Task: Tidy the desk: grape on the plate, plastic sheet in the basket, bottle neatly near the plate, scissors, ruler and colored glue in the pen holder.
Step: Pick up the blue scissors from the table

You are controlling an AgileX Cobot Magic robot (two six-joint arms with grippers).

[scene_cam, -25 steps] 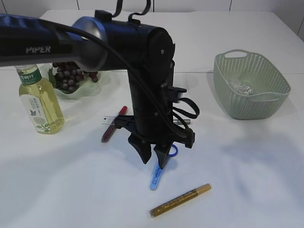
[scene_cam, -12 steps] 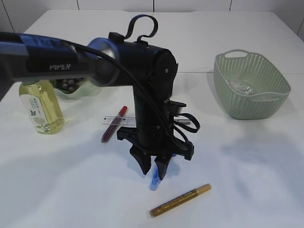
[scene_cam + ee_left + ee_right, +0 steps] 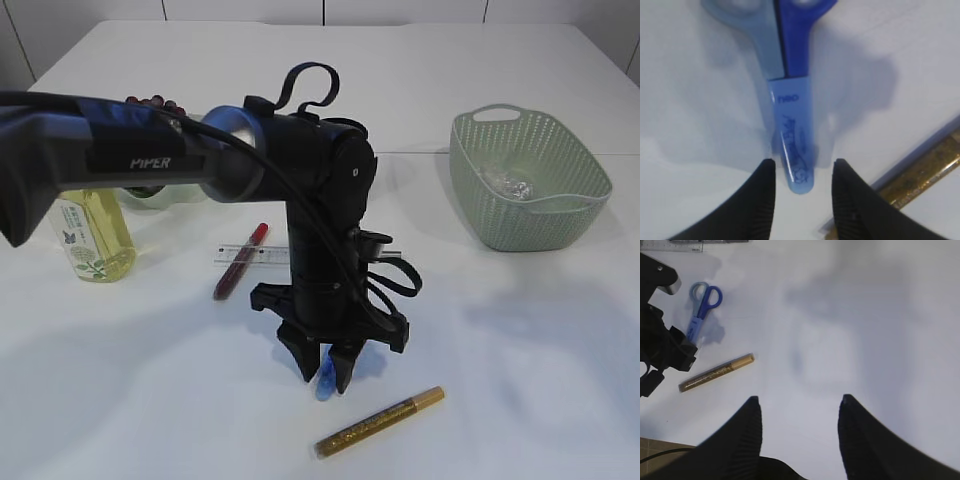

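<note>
Fingers of left hand spread, straddling the sheathed tip of the scissors; nothing pinched, gaps visible either side of the sheath in the wrist view. Scissors lie flat on the worktop, blue handles pointing away from the fingers. Gold glue pen just beside, lying at a slant nearer the front edge. Ruler and red glue pen behind the arm, the pen crossing the ruler. Bottle upright at far left, partly behind the arm. Plate with grapes mostly hidden behind it. Green basket at right, well apart, something clear and crumpled inside. Right hand spread, empty, above bare worktop.
</note>
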